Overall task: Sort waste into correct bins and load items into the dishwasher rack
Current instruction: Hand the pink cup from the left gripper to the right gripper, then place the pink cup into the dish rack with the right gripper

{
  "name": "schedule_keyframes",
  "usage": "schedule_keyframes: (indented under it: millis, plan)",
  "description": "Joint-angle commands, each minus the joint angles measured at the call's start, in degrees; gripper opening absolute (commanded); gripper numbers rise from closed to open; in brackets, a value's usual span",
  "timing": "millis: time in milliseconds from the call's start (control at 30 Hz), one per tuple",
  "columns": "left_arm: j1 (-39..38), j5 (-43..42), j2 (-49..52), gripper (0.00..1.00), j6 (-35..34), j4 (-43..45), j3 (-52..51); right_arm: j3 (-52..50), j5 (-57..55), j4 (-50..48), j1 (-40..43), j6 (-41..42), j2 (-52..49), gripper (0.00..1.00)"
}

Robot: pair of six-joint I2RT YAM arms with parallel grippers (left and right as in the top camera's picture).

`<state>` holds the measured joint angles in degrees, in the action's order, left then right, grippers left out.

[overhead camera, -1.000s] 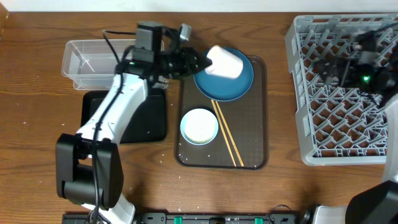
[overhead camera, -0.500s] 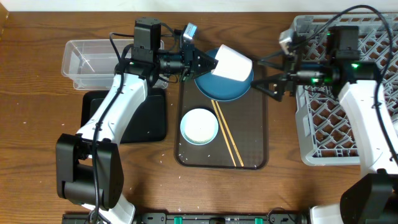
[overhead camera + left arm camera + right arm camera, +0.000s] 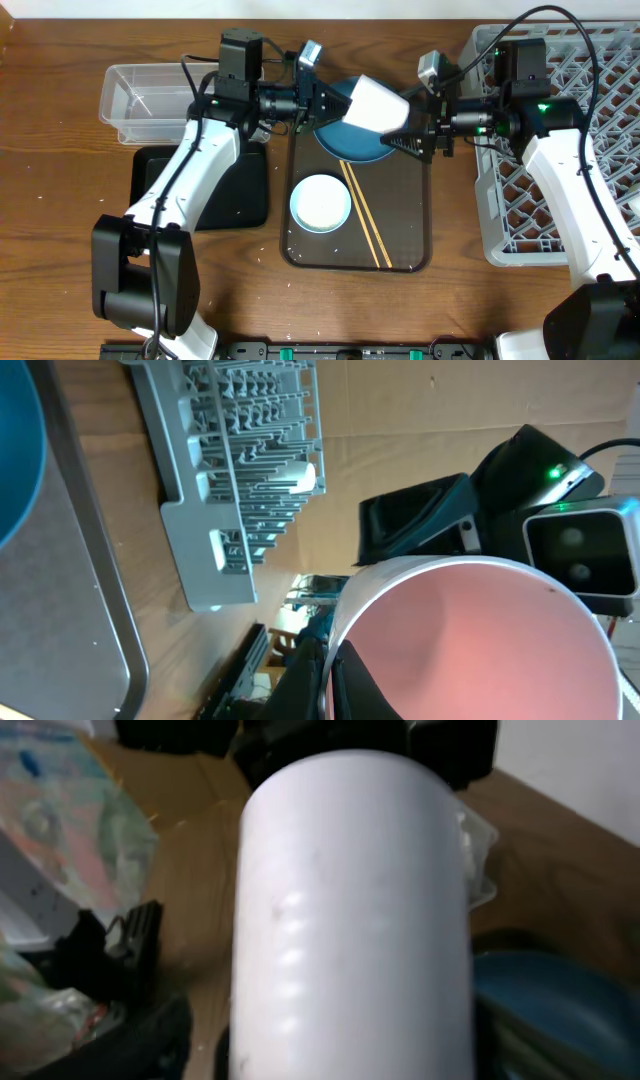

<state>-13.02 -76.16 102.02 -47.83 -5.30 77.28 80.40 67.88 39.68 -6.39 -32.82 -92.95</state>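
Observation:
My left gripper (image 3: 335,103) is shut on the rim of the pink cup (image 3: 375,105), white outside and pink inside (image 3: 470,640). It holds the cup on its side above the dark blue bowl (image 3: 350,148). My right gripper (image 3: 405,135) is open right at the cup's closed end, and the white wall fills the right wrist view (image 3: 350,910). The small light blue bowl (image 3: 320,202) and two chopsticks (image 3: 365,215) lie on the brown tray. The dishwasher rack (image 3: 560,160) stands at the right, with a pale cup-like shape (image 3: 305,475) in it.
The brown serving tray (image 3: 410,220) sits in the middle. The clear tub (image 3: 140,100) is at the back left, with the black tray (image 3: 235,200) in front of it, partly under my left arm. No wrapper or tissue shows on the table.
My right arm swung left from over the rack until its open jaws reached the cup. My left gripper carried the cup a little to the right.

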Motion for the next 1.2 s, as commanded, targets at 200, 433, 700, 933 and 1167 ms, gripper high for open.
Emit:
schedule_keyframes:
  millis: [200, 433, 700, 933, 1167]
  plan:
    - [-0.5, -0.3, 0.5, 0.06, -0.7, 0.3, 0.2, 0.2, 1.8, -1.0, -0.8, -0.2, -0.1, 0.52]
    - [-0.5, 1.3, 0.5, 0.37, 7.1, 0.1, 0.2, 0.2, -9.2, 0.1, -0.5, 6.7, 0.0, 0.33]
    - [1.4, 20.8, 0.2, 0.58, 21.8, -15.0, 0.2, 0.4, -35.0, 1.3, 7.1, 24.8, 4.1, 0.19]
    - [5.9, 41.5, -4.0, 0.60, 30.4, -30.7, 0.2, 6.5, -54.1, 14.5, 21.4, 30.1, 6.5, 0.09]
    - [8.3, 55.7, -11.2, 0.59, 32.6, -36.2, 0.2, 9.9, -62.2, 22.6, 33.7, 35.7, 6.2, 0.04]
